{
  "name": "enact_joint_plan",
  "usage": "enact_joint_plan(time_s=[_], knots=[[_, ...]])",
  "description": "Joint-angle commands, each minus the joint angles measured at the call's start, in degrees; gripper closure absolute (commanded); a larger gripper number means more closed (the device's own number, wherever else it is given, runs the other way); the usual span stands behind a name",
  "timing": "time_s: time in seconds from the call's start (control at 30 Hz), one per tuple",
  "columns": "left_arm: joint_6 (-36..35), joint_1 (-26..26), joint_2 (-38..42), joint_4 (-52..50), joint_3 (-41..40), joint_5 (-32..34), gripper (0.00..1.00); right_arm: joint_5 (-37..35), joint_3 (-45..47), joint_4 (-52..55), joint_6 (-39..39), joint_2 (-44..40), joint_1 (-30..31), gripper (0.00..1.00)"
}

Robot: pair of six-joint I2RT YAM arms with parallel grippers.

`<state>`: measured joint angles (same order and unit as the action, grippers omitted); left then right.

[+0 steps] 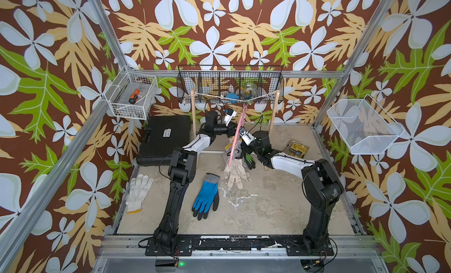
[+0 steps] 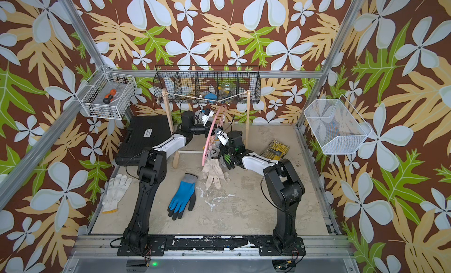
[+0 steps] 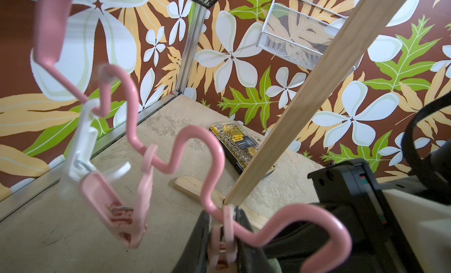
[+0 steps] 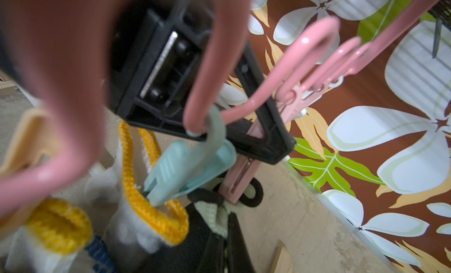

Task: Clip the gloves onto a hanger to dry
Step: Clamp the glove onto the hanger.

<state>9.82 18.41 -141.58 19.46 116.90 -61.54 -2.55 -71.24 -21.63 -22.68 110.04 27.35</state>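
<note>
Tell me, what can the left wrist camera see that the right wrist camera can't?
Only the left wrist view shows the yellow bit case, the tall wooden post and the white mesh basket. Only the right wrist view shows the white gloves' yellow cuffs, with a mint clip biting one. Both show the pink hanger's wavy bar and the pink clip that the left hand pinches.

hanger (image 1: 235,135) pink | glove (image 1: 206,196) blue-black | case (image 1: 166,135) black | wall (image 1: 219,28) brown floral
</note>
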Motion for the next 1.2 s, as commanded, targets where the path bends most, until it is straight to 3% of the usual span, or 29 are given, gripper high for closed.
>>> enact_joint_plan(time_s=[0.0, 0.3, 0.5, 0.67, 1.17], knots=[[-0.26, 0.03, 0.88, -0.94, -0.25, -0.6, 0.71, 0.48, 0.03, -0.7, 0.26, 0.22, -0.01, 1.0], [-1.45, -0.04, 1.13, -2.2, -0.31, 0.42, 0.59, 0.32, 0.88, -0.62, -0.22, -0.08, -0.11, 0.96], [-2.13, -0.12, 1.65, -2.64, -0.35, 0.85, 0.5, 0.52, 1.72, 0.31, -0.18, -0.44, -0.39, 0.78], [-2.34, -0.23, 1.75, -3.07, -0.48, 0.98, 0.47, 1.47, 1.98, 1.12, 0.19, -0.85, -0.71, 0.68], [-4.2, -0.91, 3.57, -4.61, -1.49, 2.77, 0.42, 7.07, 5.68, 5.31, 3.01, -6.45, -2.59, 0.5]])
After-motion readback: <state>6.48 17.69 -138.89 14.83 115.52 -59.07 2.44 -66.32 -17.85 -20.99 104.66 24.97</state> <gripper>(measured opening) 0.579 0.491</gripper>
